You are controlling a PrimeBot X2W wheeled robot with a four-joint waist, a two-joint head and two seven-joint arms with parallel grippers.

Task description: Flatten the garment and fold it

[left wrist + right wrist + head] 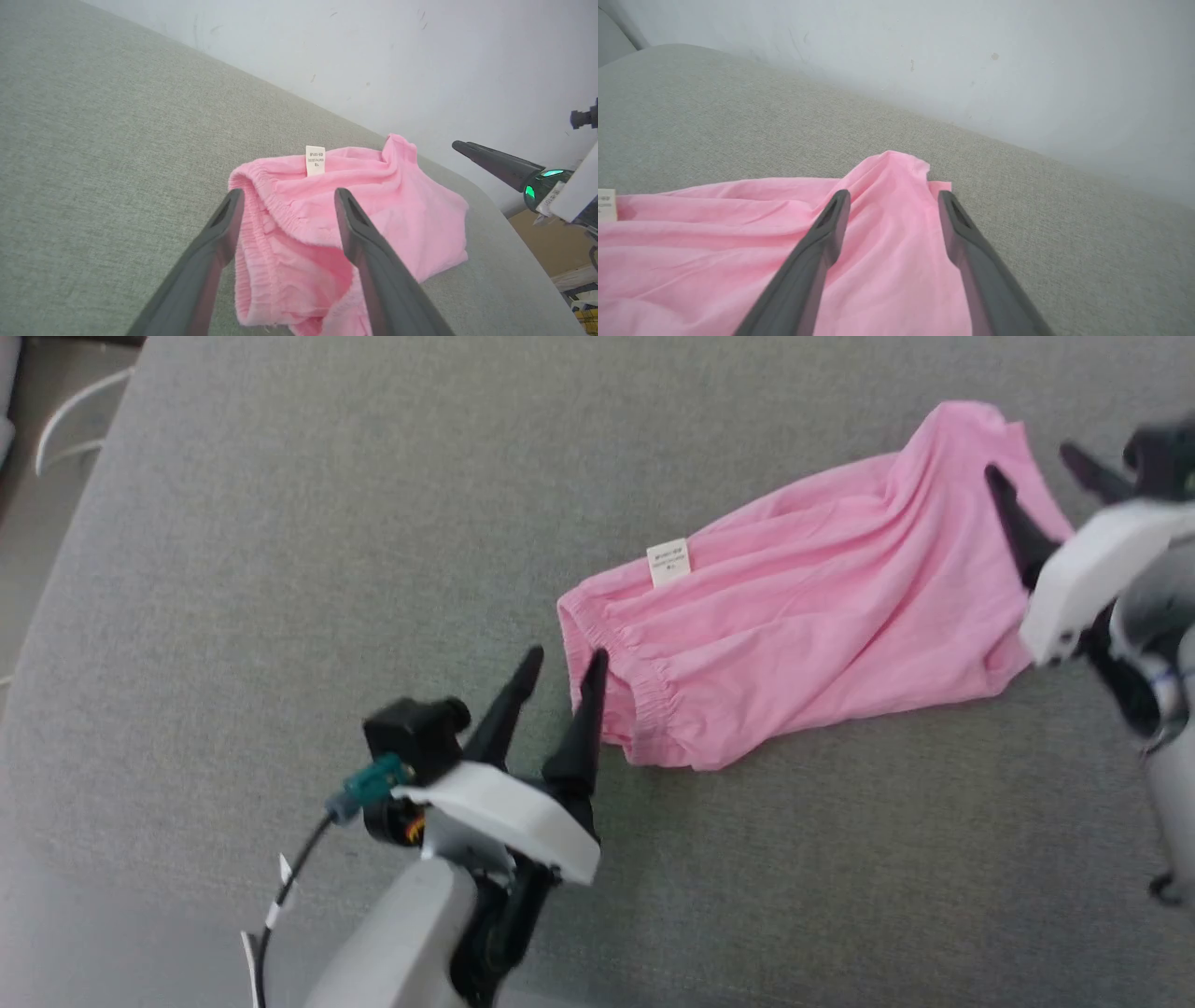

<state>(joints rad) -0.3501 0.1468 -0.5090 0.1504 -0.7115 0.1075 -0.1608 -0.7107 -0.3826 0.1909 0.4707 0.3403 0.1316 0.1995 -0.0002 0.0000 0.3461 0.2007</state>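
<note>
Garment (803, 607) lies bunched; left gripper (565, 663) and right gripper (1027, 460) both spread (label (668, 562) unreadable).

**One pair of shorts, two grippers, four fingers**

There is one pair of pink shorts (803, 607) at the centre right of the head view, with one white label (668, 563) near its upper edge. Two grippers are in the frame, the left gripper (566, 655) at lower centre and the right gripper (1029, 462) at the right edge. Each has two dark fingers (583, 719), four in all. One grey padded surface (280, 569) lies beneath. One black cable (289, 887) and one green plug (369, 784) sit at the lower left.
</note>
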